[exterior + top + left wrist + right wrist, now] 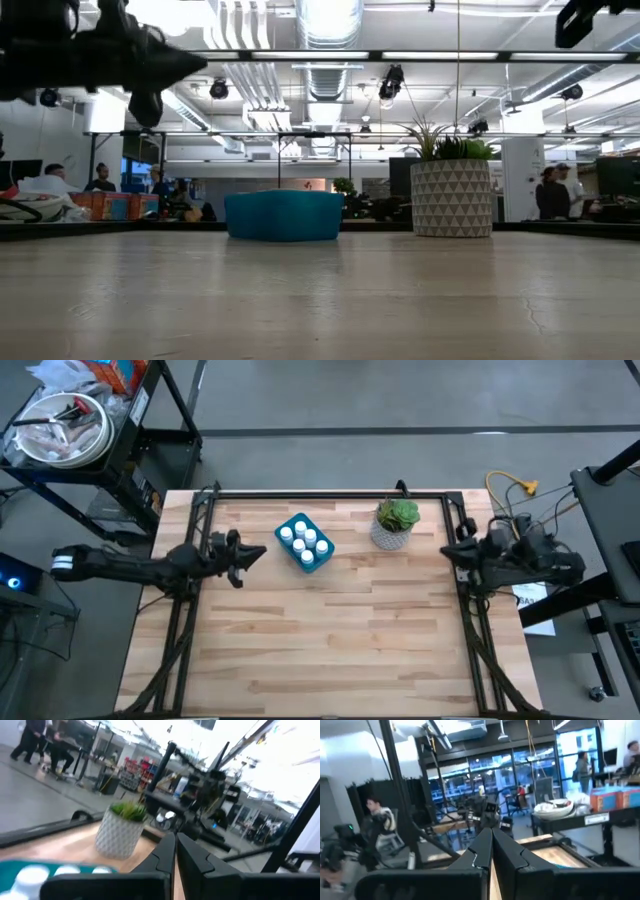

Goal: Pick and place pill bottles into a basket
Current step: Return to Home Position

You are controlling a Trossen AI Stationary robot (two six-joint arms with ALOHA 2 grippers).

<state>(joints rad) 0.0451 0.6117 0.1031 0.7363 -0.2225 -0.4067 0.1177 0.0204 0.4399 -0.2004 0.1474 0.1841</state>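
Observation:
The blue basket point(304, 544) stands on the table at the far middle, with several white pill bottles point(305, 540) upright inside it. In the low view only the basket's wall point(284, 216) shows; in the left wrist view the basket's rim and bottle caps point(30, 875) show. My left gripper point(262, 552) is shut and empty, above the table just left of the basket. My right gripper point(447, 552) is shut and empty, at the table's right edge.
A white patterned pot with a green plant point(396, 523) stands right of the basket, near the far edge. Black frame rails point(320, 495) run along the table's far, left and right sides. The near half of the wooden table point(320, 650) is bare wood.

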